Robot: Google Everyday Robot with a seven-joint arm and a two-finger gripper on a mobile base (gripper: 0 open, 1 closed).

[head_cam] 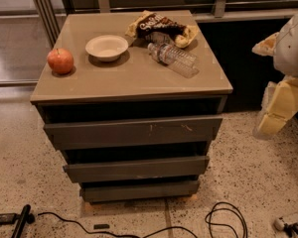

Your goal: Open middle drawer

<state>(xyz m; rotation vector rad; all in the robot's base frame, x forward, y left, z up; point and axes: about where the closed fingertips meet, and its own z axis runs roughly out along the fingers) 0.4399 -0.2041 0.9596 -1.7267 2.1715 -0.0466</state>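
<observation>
Three drawer fronts stack under the grey-brown cabinet top (134,81). Top drawer front (134,130): widest, pale scratches. Middle drawer (136,168): directly below it, plain slanted face, no handle, closed. Bottom drawer front (139,190): narrowest, just above the floor. On the cabinet top: red apple (60,61) at left, white bowl (107,47) beside it, clear water bottle (172,59) lying on its side, chip bag (161,28) at the back.

Gripper (270,120): hangs at the right edge of view, off the cabinet's right side, roughly level with the top front and well apart from the target. Spread or pressed together: spread.

Judgement: task at its start, approach not yet made. With no handle, the likely hold is the upper lip of the slanted face, reached through the dark gap above it. Come in low and centred, hook behind the lip, pull straight out. An off-centre pull may rack the drawer. Keep clear of the scratched front overhead.
</observation>
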